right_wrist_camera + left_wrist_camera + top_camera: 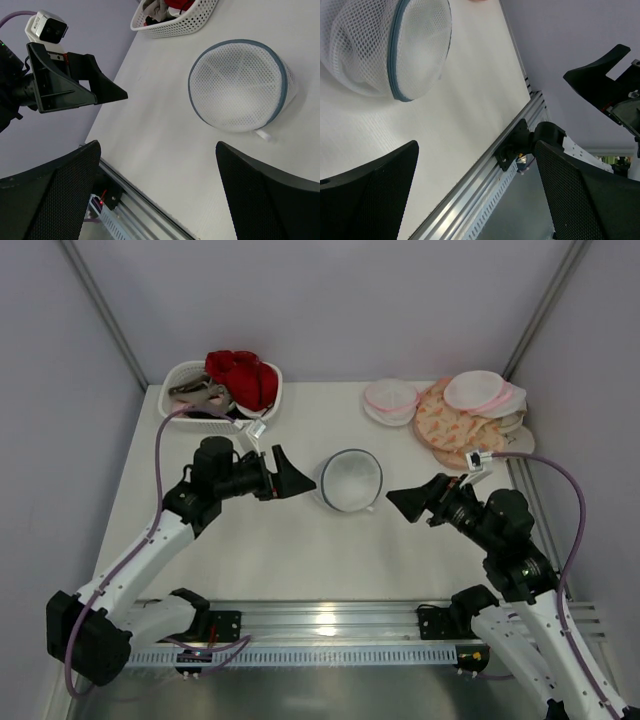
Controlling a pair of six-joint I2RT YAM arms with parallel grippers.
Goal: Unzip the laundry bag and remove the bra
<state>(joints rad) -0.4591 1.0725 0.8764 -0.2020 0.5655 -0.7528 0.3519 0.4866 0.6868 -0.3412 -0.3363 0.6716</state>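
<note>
The laundry bag (351,479) is a round white mesh pouch with a dark grey zipper rim, lying in the middle of the table between both arms. It also shows in the left wrist view (390,45) and the right wrist view (241,85). White fabric shows dimly through the mesh; the bra itself is hidden inside. My left gripper (293,480) is open and empty, just left of the bag. My right gripper (408,502) is open and empty, to the bag's right and slightly nearer. Neither touches the bag.
A white basket (180,376) at the back left holds a red garment (243,373) and a grey-pink garment (195,393). Pink-rimmed round pouches (392,398) and peach patterned pouches (448,425) lie at the back right. An aluminium rail (330,615) runs along the near edge.
</note>
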